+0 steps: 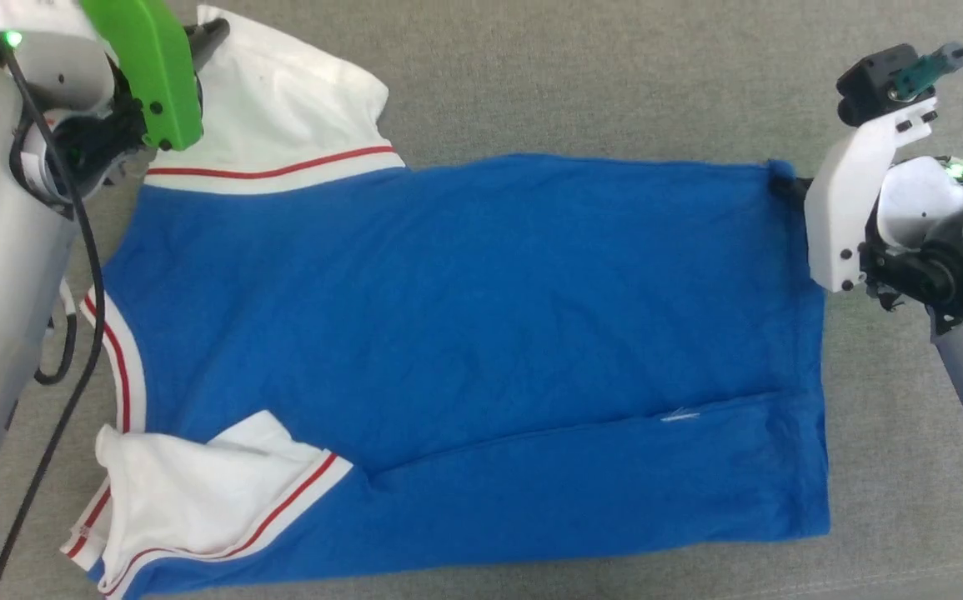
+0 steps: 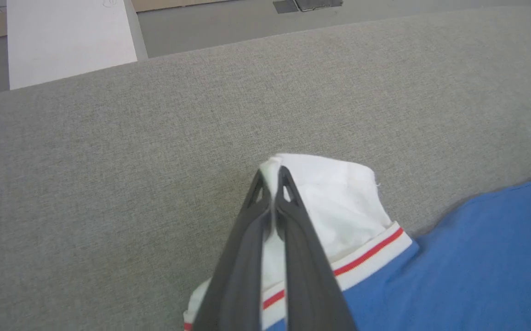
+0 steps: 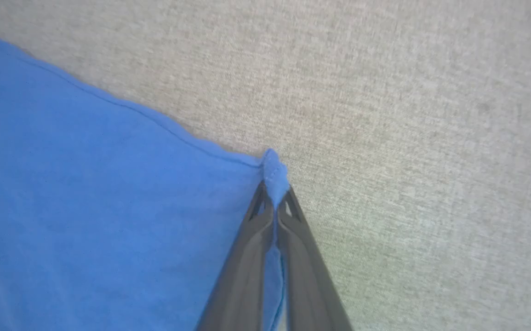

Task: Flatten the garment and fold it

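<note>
A: Where are we with the garment (image 1: 464,333)?
B: Folding, I'd say: it lies spread on the grey woven surface (image 1: 614,75), the near sleeve (image 1: 198,483) crumpled, a crease (image 1: 573,425) along the lower side
A: Grips?
B: The left gripper (image 2: 272,177) pinches the far white sleeve (image 2: 339,202); the right gripper (image 3: 274,188) pinches the blue hem corner (image 3: 274,168). Next probably calls for laying the held edge down and letting go

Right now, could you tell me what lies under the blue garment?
The garment lies spread on a grey fabric surface, which shows beyond its edges. Anything directly beneath the cloth, and its downward face, are covered.
</note>
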Robot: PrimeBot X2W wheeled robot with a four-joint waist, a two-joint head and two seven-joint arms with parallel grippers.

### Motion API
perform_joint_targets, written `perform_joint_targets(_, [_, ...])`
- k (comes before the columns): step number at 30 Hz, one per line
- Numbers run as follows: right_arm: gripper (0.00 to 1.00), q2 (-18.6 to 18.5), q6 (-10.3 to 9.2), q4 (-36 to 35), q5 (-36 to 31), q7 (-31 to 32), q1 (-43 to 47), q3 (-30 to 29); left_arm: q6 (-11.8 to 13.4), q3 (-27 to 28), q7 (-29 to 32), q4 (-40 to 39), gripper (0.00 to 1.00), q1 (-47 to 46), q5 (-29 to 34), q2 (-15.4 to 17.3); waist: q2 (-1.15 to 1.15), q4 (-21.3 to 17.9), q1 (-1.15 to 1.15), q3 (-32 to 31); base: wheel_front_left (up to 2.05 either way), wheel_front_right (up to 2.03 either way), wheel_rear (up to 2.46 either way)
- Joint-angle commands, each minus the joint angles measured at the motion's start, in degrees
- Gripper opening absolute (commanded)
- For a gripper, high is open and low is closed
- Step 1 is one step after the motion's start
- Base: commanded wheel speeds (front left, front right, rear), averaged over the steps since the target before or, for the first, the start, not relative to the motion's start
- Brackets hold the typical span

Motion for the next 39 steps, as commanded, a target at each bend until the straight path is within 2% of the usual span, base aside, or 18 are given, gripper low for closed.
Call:
perform_joint_targets(1, [0.0, 0.1, -0.08, 0.1, 0.2, -1.9, 1.1, 0.3, -0.3, 0.4, -1.1, 0.0, 0.0, 1.6, -0.5, 0.2, 0.69, 0.2, 0.0, -2.5, 0.0, 0.0, 0.0])
perform_joint_targets(2, [0.0, -0.5, -0.08, -0.5, 0.0, -5.4, 1.6, -0.4, -0.4, 1.3, -3.1, -0.4, 0.0, 4.0, -1.6, 0.9, 0.69, 0.4, 0.0, -5.4, 0.0, 0.0, 0.0])
perform_joint_targets(3, [0.0, -0.8, -0.08, -0.8, 0.1, -6.3, 2.0, -0.7, -0.3, 1.3, -3.7, -0.7, 0.0, 5.2, -1.4, 1.7, 0.69, 0.6, 0.0, -6.6, 0.0, 0.0, 0.0])
perform_joint_targets(8, [0.0, -1.5, -0.08, -2.2, 0.8, -8.1, 5.9, -2.1, 0.9, 4.3, -8.0, -4.1, 0.0, 12.9, -4.5, 3.4, 0.69, 1.3, 0.0, -11.5, 0.0, 0.0, 0.0])
perform_joint_targets(17, [0.0, -1.9, -0.08, -5.4, 2.0, -9.6, 18.4, -6.2, 7.5, 10.4, -17.4, -16.2, 0.0, 37.4, -10.3, 7.0, 0.69, 3.6, 0.0, -17.2, 0.0, 0.0, 0.0])
perform_joint_targets(25, [0.0, 0.6, -0.08, -6.0, 2.2, -9.9, 26.9, -9.9, 12.4, 13.0, -23.8, -25.1, 0.0, 58.0, -14.8, 6.3, 0.69, 4.1, 0.0, -19.3, 0.0, 0.0, 0.0])
perform_joint_targets(31, [0.0, 2.3, -0.08, -4.5, 1.8, -11.2, 32.0, -12.4, 14.1, 13.8, -25.9, -27.1, 0.0, 66.3, -17.3, 5.0, 0.69, 4.3, 0.0, -19.7, 0.0, 0.0, 0.0])
perform_joint_targets(34, [0.0, 3.5, -0.08, -3.6, 1.6, -12.4, 34.6, -13.3, 13.9, 13.6, -26.4, -26.0, 0.0, 68.1, -18.1, 3.9, 0.69, 4.3, 0.0, -19.8, 0.0, 0.0, 0.0])
perform_joint_targets(35, [0.24, 4.0, -0.08, -3.2, 1.7, -13.0, 35.6, -13.6, 13.8, 13.3, -26.5, -25.4, 0.14, 68.5, -18.3, 3.4, 0.69, 4.2, 0.0, -19.9, 0.0, 0.0, 0.0])
perform_joint_targets(36, [0.4, 4.4, -0.08, -2.8, 1.8, -13.4, 36.4, -13.7, 13.6, 13.1, -26.8, -24.8, 0.36, 68.7, -18.3, 3.0, 0.69, 4.2, 0.0, -19.9, 0.0, 0.0, 0.0])
perform_joint_targets(37, [0.8, 4.8, -0.08, -2.4, 1.8, -14.0, 37.4, -13.9, 13.3, 13.0, -27.3, -24.1, 0.93, 68.8, -18.3, 2.4, 0.69, 4.1, 0.0, -20.1, 0.0, 0.0, 0.0])
perform_joint_targets(38, [1.0, 5.3, -0.08, -2.1, 1.6, -14.7, 38.3, -14.1, 13.1, 12.8, -27.8, -23.4, 1.0, 68.9, -18.1, 1.9, 0.69, 4.0, 0.0, -20.3, 0.0, 0.0, 0.0])
perform_joint_targets(39, [1.0, 5.7, -0.08, -2.0, 1.5, -15.3, 39.0, -14.2, 12.9, 12.5, -28.1, -23.0, 1.0, 69.0, -17.9, 1.7, 0.69, 3.9, 0.0, -20.5, 0.0, 0.0, 0.0])
